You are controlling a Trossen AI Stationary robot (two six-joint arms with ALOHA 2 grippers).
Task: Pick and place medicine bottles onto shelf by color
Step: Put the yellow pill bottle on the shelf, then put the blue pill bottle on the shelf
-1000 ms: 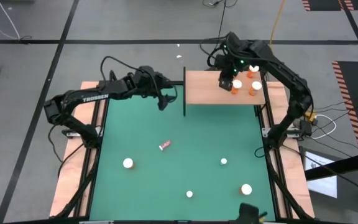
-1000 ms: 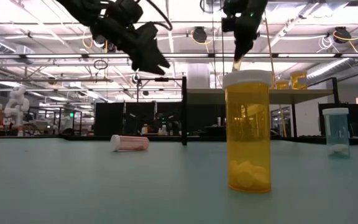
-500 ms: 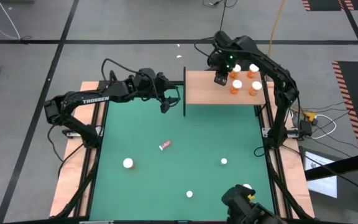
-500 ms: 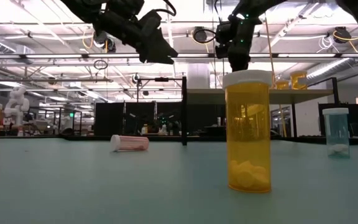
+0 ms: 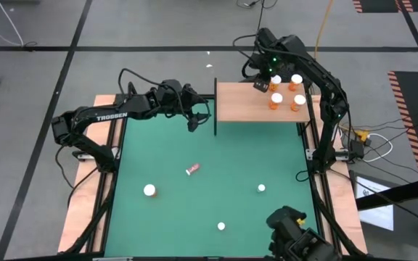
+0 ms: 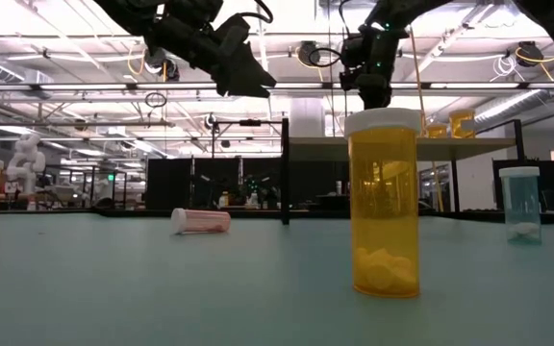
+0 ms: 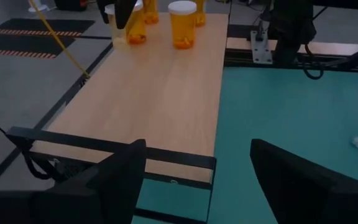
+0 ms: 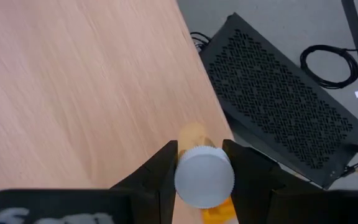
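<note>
Four orange bottles [image 5: 287, 92] stand on the shelf [image 5: 242, 103], my right pincer [image 5: 261, 81] gripping one, fingers closed on it; several wait on the green surface [image 5: 216, 181]; left pincer [image 5: 193, 119] open.

Grey floor [image 5: 35, 29], black tape lines [image 5: 71, 54], ceiling lights [image 6: 75, 144]

A green mat [image 5: 216, 181] covers the table, framed by light wooden side strips [image 5: 78, 210] at its nine and three o'clock edges. A small pink-red scrap [image 5: 192, 170] lies on the mat just toward ten o'clock of centre; the low view shows it as a small cylinder lying on its side [image 6: 201, 220]. Grey floor crossed by dark lines surrounds the table. A yellow cable [image 5: 324, 29] runs off toward one o'clock. Off the shelf's edge, a black perforated box [image 8: 284, 124] sits on the floor with a coiled black cable [image 8: 328, 62] beside it.
</note>
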